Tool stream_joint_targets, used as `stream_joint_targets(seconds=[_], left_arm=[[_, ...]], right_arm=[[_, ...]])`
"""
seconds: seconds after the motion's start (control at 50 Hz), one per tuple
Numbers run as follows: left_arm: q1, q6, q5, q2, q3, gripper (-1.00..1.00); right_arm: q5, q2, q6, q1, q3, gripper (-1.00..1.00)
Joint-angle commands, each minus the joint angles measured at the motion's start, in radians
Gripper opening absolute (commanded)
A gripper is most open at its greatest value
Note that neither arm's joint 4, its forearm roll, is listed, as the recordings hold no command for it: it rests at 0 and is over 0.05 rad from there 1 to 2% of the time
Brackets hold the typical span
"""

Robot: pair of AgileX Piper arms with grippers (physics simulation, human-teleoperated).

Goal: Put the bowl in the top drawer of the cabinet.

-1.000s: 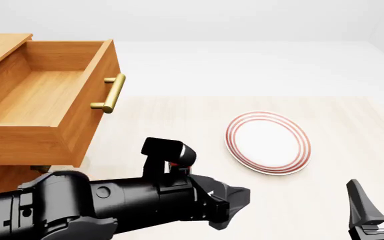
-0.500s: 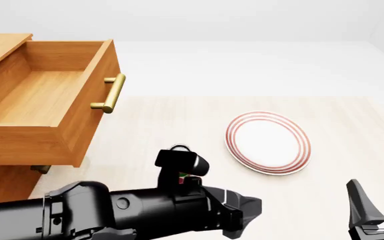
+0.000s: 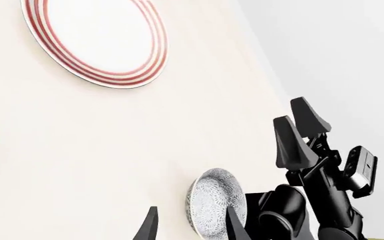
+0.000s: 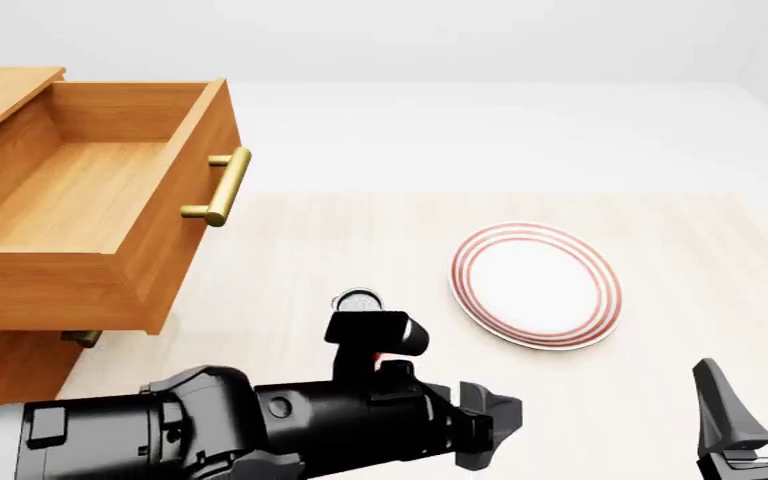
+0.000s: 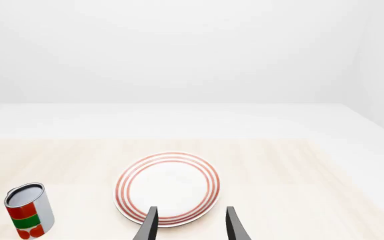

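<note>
Front view | left tool (image 4: 484,440) low, reaching right | fingers apart

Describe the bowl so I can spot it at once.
Find the red-ringed plate in the left wrist view; the bowl lies on the table nearer the camera, between the left gripper fingertips. Unlike the flat plate, it's deep, with dark speckle.

one speckled bowl (image 3: 216,204), one red-ringed plate (image 4: 536,285), one can (image 5: 27,210), one wooden cabinet (image 4: 4,95) with one open top drawer (image 4: 84,200), two black grippers: left (image 4: 488,440), right (image 4: 758,408).
</note>
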Motion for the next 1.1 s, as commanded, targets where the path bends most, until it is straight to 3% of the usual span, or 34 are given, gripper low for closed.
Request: stream_joint_targets(seconds=[0.02, 1.1], left_arm=[[0.006, 0.003, 0.006, 0.049, -0.019, 1.00], [-0.022, 0.029, 0.017, 0.193, -0.084, 1.00]], right_arm=[[0.000, 0.000, 0.000, 0.000, 0.000, 1.00], [0.000, 0.000, 0.000, 0.000, 0.000, 1.00]])
